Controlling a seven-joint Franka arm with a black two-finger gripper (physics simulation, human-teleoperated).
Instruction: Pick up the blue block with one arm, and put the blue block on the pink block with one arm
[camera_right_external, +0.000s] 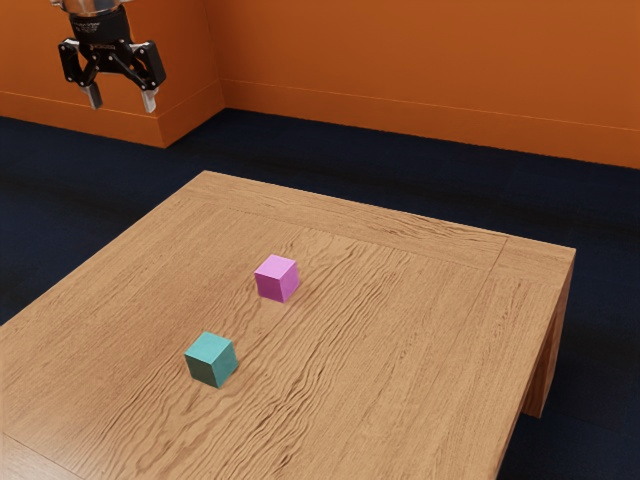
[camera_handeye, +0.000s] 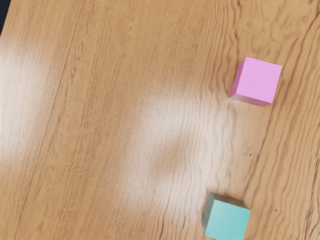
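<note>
A blue-green block (camera_right_external: 211, 359) rests on the wooden table (camera_right_external: 400, 330) toward its front left in the exterior view. The pink block (camera_right_external: 277, 277) sits a short way behind it, nearer the table's middle, and the two do not touch. My gripper (camera_right_external: 120, 99) hangs high at the exterior view's upper left, well above and away from both blocks, open with nothing between its fingers. Looking down from the wrist, the pink block (camera_handeye: 256, 81) and the blue-green block (camera_handeye: 227, 218) lie apart on the wood.
The table's far edge (camera_right_external: 360, 205) and right edge (camera_right_external: 545, 340) drop to a dark blue floor. Orange walls stand behind. Bare wood surrounds both blocks.
</note>
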